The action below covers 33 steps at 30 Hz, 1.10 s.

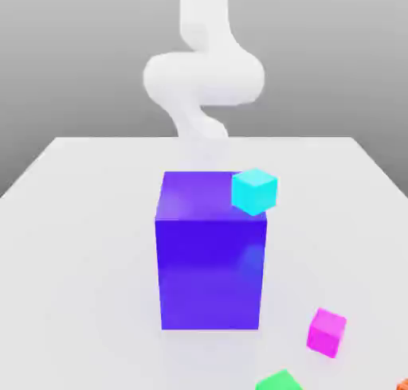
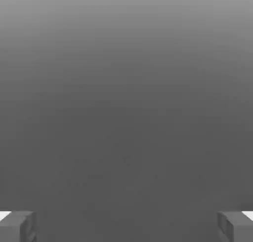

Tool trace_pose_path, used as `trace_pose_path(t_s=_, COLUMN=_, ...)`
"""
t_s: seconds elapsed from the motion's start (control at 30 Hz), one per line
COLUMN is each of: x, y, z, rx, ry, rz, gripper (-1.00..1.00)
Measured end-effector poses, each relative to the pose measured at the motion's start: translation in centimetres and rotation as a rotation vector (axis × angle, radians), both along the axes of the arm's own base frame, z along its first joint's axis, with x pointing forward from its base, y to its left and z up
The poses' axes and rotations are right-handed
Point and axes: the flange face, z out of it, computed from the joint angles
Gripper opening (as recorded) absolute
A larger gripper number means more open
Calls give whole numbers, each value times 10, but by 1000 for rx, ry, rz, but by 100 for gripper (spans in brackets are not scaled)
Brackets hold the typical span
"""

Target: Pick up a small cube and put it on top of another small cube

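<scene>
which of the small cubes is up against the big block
The cyan cube, at the upper corner of the big blue-violet block on the exterior view's right. The pink cube and green cube sit apart on the table.

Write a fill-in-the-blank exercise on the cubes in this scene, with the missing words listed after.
1. The cyan cube sits on top of the big ____ block.
2. The small cube is coloured ____.
3. In the hand view the fingers of the gripper stand ____.
Missing words: blue-violet; magenta-pink; apart.
</scene>
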Motion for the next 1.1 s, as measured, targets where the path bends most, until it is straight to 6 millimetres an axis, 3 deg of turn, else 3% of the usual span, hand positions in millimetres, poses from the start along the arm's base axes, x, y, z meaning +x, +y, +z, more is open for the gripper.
trace_pose_path(t_s=0.2, x=62, y=48, z=-109, rx=-80, ry=169, rz=211, gripper=0)
trace_pose_path(t_s=0.4, x=86, y=100, z=-226, rx=-166, ry=327, rz=423, gripper=0)
trace_pose_path(t_s=0.53, x=83, y=133, z=-306, rx=-227, ry=428, rz=565, gripper=0)
trace_pose_path(t_s=0.67, x=63, y=168, z=-384, rx=-296, ry=526, rz=726, gripper=0)
trace_pose_path(t_s=0.8, x=36, y=180, z=-459, rx=-358, ry=627, rz=855, gripper=0)
trace_pose_path(t_s=0.97, x=28, y=183, z=-525, rx=-375, ry=652, rz=892, gripper=0)
trace_pose_path(t_s=1.0, x=27, y=183, z=-536, rx=-375, ry=653, rz=892, gripper=-100)
trace_pose_path(t_s=1.1, x=27, y=183, z=-536, rx=-375, ry=653, rz=892, gripper=-100)
